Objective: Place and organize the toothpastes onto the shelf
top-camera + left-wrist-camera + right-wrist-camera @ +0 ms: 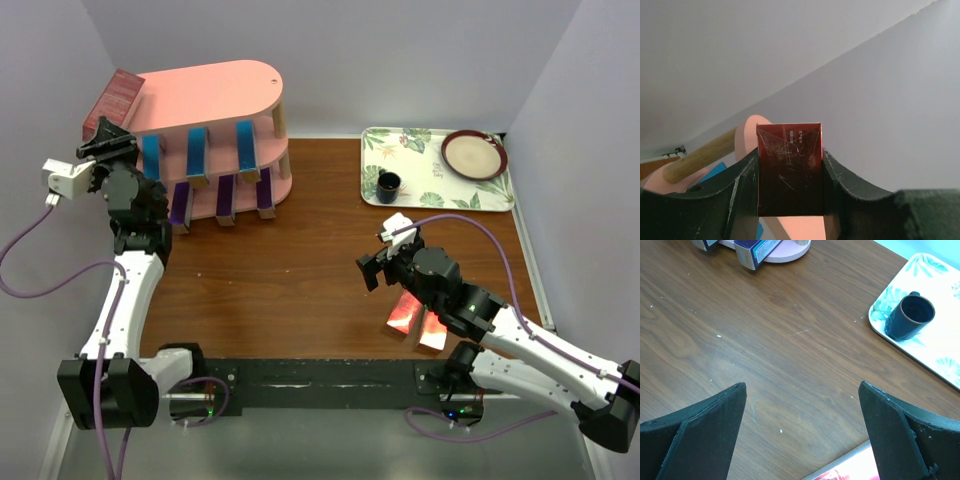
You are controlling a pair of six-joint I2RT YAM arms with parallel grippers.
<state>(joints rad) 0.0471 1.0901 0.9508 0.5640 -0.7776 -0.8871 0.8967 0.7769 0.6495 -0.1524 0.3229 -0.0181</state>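
Toothpaste box (789,150), red, is clamped in the left tool (790,170) at the top-left end of the pink shelf (210,90); the right tool (802,387) hangs wide open above the desk (765,340).

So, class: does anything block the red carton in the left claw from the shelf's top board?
Nothing visible. The left claw holds the red carton by the shelf's bare top board; blue cartons and purple cartons sit on lower tiers.

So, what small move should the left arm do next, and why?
Probably ease the red toothpaste down onto the shelf's top board: the left claw is shut on it at that board's left end, blue cartons sit on the middle tier, purple cartons the lowest.
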